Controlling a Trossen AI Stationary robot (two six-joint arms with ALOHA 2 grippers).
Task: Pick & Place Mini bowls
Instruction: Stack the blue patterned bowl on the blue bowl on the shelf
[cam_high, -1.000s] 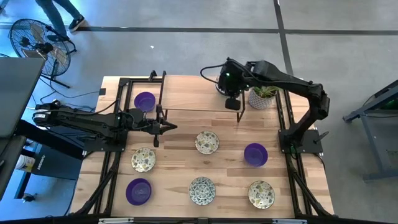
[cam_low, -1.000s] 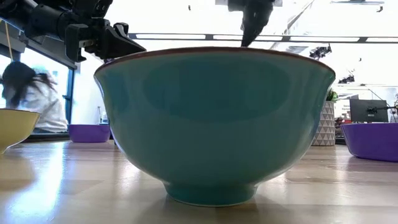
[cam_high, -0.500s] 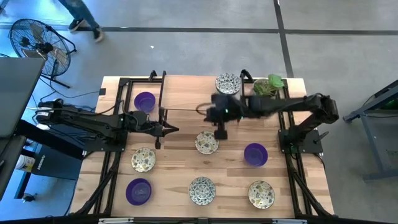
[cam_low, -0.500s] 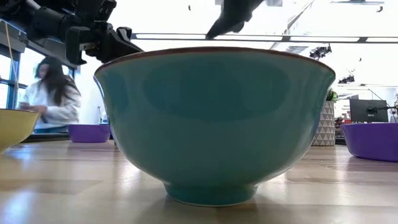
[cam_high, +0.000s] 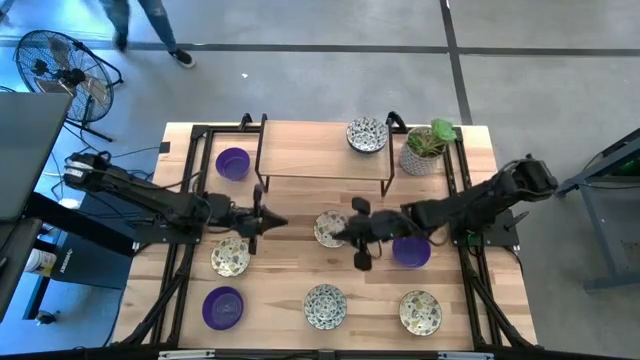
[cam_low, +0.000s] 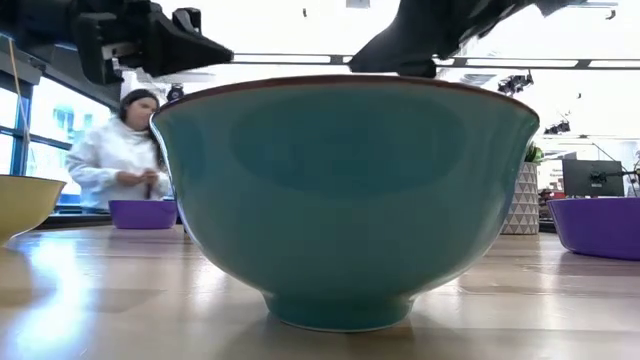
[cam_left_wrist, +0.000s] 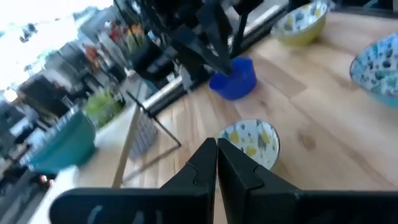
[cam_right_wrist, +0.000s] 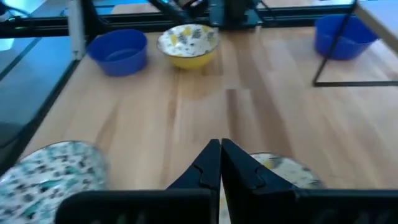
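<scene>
Bowls wait on the table; the right gripper (cam_high: 362, 262) and left gripper (cam_high: 275, 222), both closed and empty, flank the middle patterned bowl (cam_high: 330, 229), ready to pick.

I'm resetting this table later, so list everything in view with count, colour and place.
Purple mini bowls: three; back left, front left, right of centre beside the right gripper.
Patterned mini bowls: five, cream with dark speckles; back by the plant, centre, left, front centre, front right.
Potted plant: one, green in a patterned pot, back right.
Raised shelf: one, light wood with black legs, back centre.
Table: one, light wood.
Fan: one, on the floor, far left.
Person: one, walking past beyond the table.
Left gripper: shut, left of the centre bowl.
Right gripper: shut, over the centre bowl's right edge.
</scene>
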